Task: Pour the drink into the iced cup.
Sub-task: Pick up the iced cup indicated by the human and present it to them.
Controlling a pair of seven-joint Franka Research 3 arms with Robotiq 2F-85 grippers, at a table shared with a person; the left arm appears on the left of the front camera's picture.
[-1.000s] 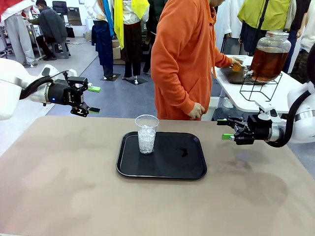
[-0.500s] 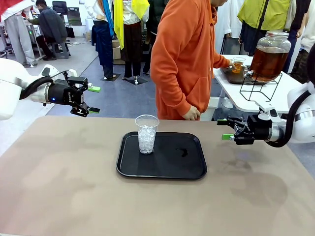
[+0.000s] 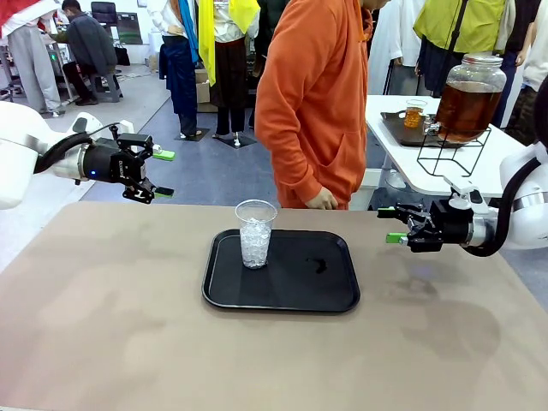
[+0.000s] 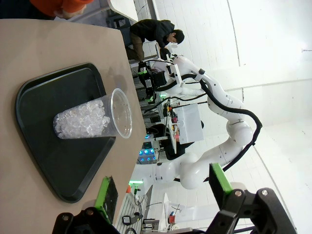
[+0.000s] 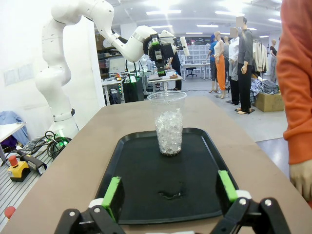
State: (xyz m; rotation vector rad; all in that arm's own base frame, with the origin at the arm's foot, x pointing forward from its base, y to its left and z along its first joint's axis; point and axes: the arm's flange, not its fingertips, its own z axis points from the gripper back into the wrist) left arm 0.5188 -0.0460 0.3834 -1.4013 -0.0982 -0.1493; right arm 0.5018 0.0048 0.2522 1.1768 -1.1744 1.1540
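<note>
The iced cup (image 3: 256,233) sits centre-frame on the black tray (image 3: 291,284). Either side, the left gripper (image 3: 163,174) and right gripper (image 3: 391,225) hover, both spread, empty.

Beyond the tray (image 3: 282,295), the person (image 3: 312,103) is cut off above the shoulders by the top edge, and the legs are hidden behind the bench (image 3: 103,325). On the tray's right half, a small dark mark (image 3: 318,265) cannot be identified. Far right of the tray, the tap (image 3: 433,128) on the dispenser jar (image 3: 467,98) is too small to be made out.
</note>
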